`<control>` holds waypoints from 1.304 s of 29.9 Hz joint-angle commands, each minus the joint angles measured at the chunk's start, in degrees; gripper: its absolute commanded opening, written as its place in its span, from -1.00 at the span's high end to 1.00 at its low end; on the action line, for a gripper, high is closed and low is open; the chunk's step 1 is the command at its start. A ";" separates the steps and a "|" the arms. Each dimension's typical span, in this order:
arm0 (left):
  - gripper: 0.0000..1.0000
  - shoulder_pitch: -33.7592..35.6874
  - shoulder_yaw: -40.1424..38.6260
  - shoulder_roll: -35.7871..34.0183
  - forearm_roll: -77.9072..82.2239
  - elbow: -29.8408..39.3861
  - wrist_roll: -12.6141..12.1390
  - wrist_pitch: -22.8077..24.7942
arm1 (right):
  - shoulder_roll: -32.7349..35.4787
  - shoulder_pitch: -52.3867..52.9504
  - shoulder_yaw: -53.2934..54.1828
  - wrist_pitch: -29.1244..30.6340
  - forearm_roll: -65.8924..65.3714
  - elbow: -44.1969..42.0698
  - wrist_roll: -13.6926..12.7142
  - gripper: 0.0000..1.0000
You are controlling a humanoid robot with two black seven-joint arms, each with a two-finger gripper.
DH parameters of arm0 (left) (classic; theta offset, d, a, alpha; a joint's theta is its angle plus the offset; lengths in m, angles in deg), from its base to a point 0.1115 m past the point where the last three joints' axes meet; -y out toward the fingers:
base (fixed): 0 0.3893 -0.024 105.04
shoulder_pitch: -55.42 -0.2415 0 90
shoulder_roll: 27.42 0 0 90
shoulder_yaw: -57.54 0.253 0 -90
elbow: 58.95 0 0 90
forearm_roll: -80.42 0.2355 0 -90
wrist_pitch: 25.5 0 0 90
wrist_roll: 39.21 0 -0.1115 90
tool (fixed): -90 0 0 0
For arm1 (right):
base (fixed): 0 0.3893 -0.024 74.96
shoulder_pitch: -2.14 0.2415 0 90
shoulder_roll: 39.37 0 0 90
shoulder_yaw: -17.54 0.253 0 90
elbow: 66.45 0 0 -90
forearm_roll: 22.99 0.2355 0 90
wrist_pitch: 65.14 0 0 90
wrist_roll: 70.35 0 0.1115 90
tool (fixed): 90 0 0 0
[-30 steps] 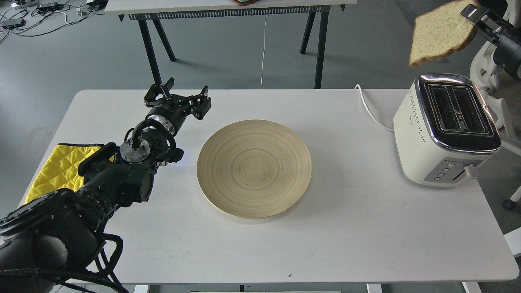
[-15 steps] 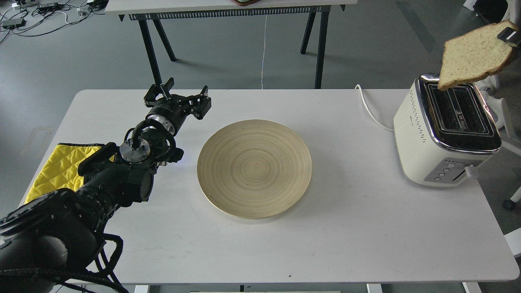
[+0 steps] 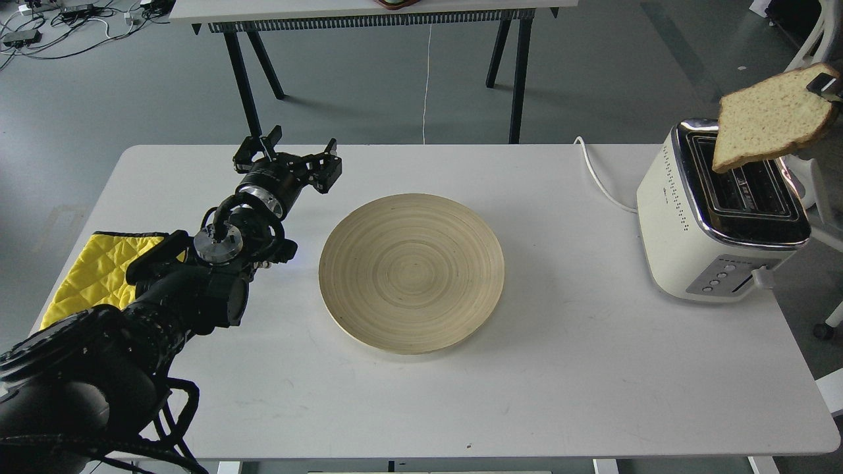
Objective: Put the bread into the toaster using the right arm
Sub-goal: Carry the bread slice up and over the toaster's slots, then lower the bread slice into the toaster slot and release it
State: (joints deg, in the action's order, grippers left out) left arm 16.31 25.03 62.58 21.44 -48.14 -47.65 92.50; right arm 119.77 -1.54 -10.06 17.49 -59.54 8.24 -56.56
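Observation:
The bread (image 3: 770, 118) hangs tilted in the air, with its lower corner just above the toaster's (image 3: 711, 217) black slots. Only the tip of my right gripper (image 3: 826, 85) shows at the right edge, clamped on the bread's upper right corner. The rest of the right arm is out of view. The cream-white toaster stands at the table's right end with its chrome top facing up and its slots empty. My left gripper (image 3: 290, 155) is open and empty, low over the table, left of the plate.
A round bamboo plate (image 3: 411, 273) lies in the middle of the white table (image 3: 560, 395). A yellow quilted cloth (image 3: 99, 273) lies at the left edge under my left arm. The toaster's white cord (image 3: 599, 178) runs off the back edge.
The bread has come down and to the right with my right gripper, from behind the toaster to just over its slots. The left arm has not moved.

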 commanded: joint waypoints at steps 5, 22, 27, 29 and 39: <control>-1.00 0.00 0.00 0.00 0.00 0.00 0.00 0.00 | 0.29 -0.01 0.00 1.04 -0.10 -0.06 -0.25 0.86; -1.00 0.00 0.00 0.00 0.00 0.00 0.00 0.00 | 0.56 -0.97 -1.14 2.62 -0.19 -0.15 -0.25 0.86; -1.00 0.00 0.00 0.00 0.00 0.00 0.00 0.00 | 0.38 -1.24 -1.31 2.62 -0.19 -0.07 -0.25 0.86; -1.00 0.00 0.00 0.00 0.00 0.00 0.00 0.00 | 0.38 -1.41 -1.31 2.62 -0.19 -0.15 -0.25 0.86; -1.00 0.00 0.00 0.00 0.00 0.00 0.00 0.00 | -1.46 -4.31 -1.23 2.54 -0.10 -0.42 -0.25 0.86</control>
State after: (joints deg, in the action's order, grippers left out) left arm 16.31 25.02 62.58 21.44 -48.14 -47.65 92.50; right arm 119.04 -5.02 -11.31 20.10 -59.73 8.01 -56.82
